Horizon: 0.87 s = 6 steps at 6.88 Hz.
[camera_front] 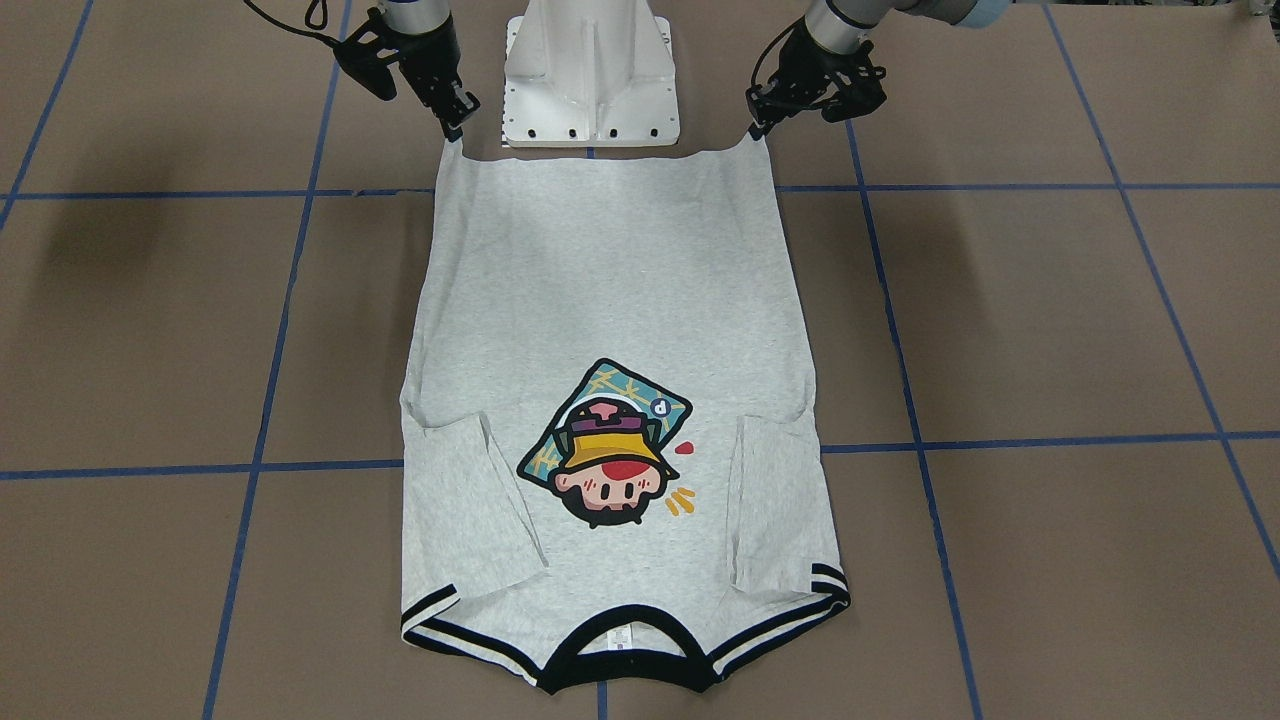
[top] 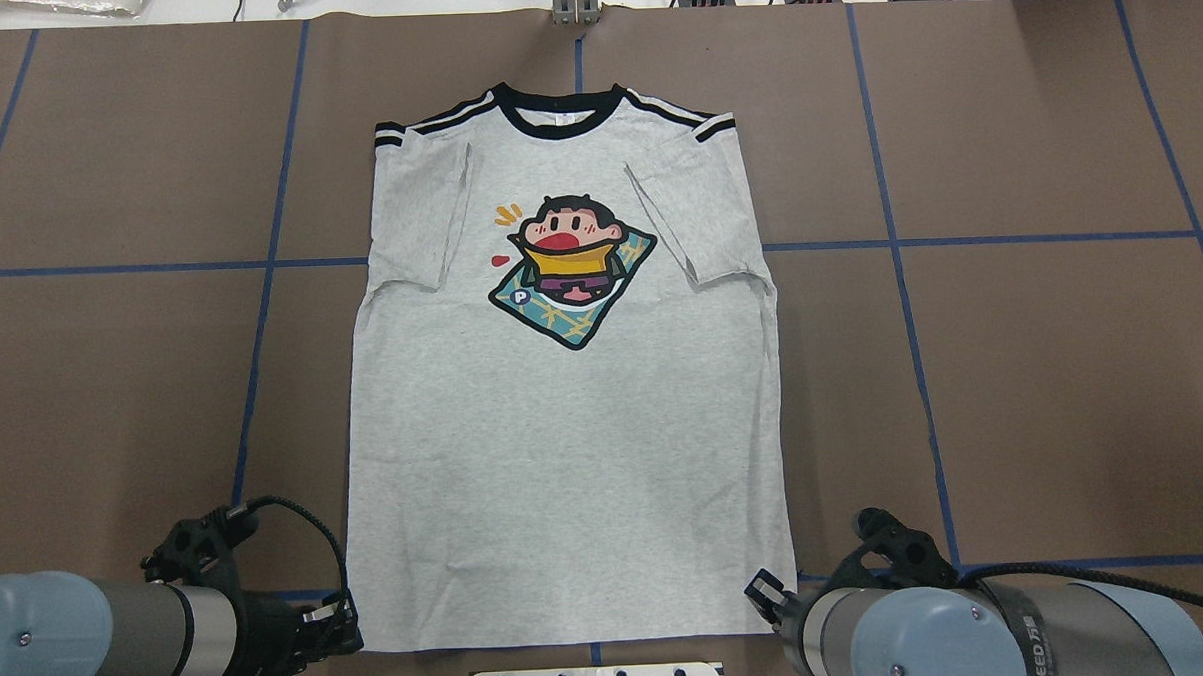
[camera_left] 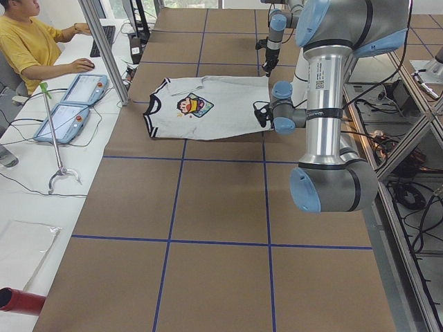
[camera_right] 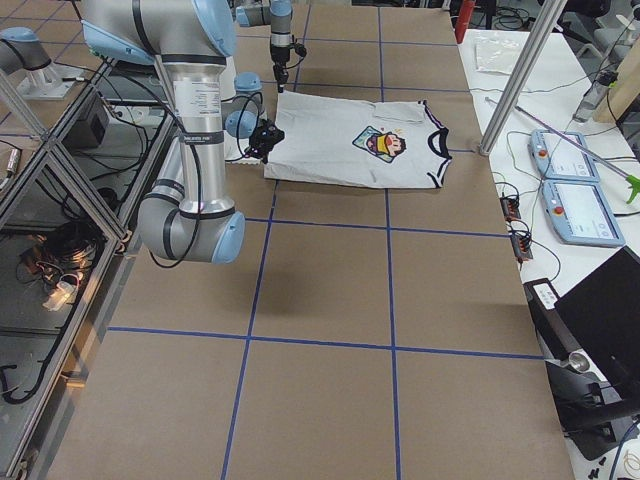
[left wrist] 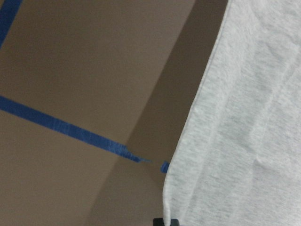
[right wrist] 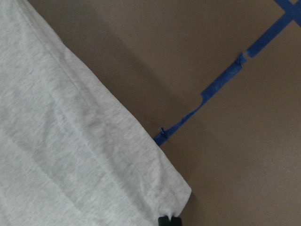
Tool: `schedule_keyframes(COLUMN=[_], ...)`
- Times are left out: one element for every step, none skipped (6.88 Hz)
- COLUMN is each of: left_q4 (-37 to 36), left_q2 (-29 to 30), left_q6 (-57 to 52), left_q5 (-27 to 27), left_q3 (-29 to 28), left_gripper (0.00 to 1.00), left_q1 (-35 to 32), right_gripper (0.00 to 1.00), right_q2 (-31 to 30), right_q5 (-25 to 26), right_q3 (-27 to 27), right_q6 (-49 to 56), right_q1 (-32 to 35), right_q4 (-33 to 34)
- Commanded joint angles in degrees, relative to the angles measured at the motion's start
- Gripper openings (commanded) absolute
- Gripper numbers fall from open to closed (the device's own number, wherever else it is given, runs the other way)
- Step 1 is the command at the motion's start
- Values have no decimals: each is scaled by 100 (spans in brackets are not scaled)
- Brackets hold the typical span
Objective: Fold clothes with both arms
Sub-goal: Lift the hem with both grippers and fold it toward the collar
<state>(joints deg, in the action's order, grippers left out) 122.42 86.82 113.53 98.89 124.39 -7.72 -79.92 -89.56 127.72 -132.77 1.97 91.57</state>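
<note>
The light grey T-shirt (camera_front: 610, 280) lies flat on the brown table, print up, both sleeves folded inward, black collar at the far side from me. My left gripper (camera_front: 760, 125) is shut on one hem corner, and my right gripper (camera_front: 455, 128) is shut on the other. Both corners are drawn up slightly toward the fingertips. In the overhead view the left gripper (top: 346, 627) and the right gripper (top: 766, 597) sit at the near corners of the shirt (top: 565, 429). Each wrist view shows a hem corner (left wrist: 174, 207) (right wrist: 176, 195) meeting the black fingertips at the bottom edge.
The white pedestal base (camera_front: 590, 80) stands between the two grippers, just behind the hem. Blue tape lines (top: 958, 240) grid the brown table. A metal pole (camera_left: 104, 48), two teach pendants (camera_left: 69, 107) and a seated operator (camera_left: 24, 45) are beyond the collar side.
</note>
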Motion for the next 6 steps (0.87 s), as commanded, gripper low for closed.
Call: schedule_keyframes(left_q4=[-609,-788,-921,-957,-1244,-1726], left_q2=[45,46,72,229,596,1469], left_q6=[99,73,3,-311,-1036,-1835], left_q5=[-2,94,191,183,192,192], left_q3=[470,968,1156,1114,1036,426], left_gripper=[0,0,0,0,0,0], left_q1=[147,52,-114,-421,-1085,-1701], right_gripper=[0,0,0,0,0,0], right_q2=[-329,-375,-340,-192,227,475], right_q5=[17,17,9,-18,-70,-71], right_q3=[496,665,675,640,440,133], right_q6=[-38,-38,-12,66,372,888], right_q1=[-258,-198,238,573,1072,1486], right_q4=[36,36,36,27,53,53])
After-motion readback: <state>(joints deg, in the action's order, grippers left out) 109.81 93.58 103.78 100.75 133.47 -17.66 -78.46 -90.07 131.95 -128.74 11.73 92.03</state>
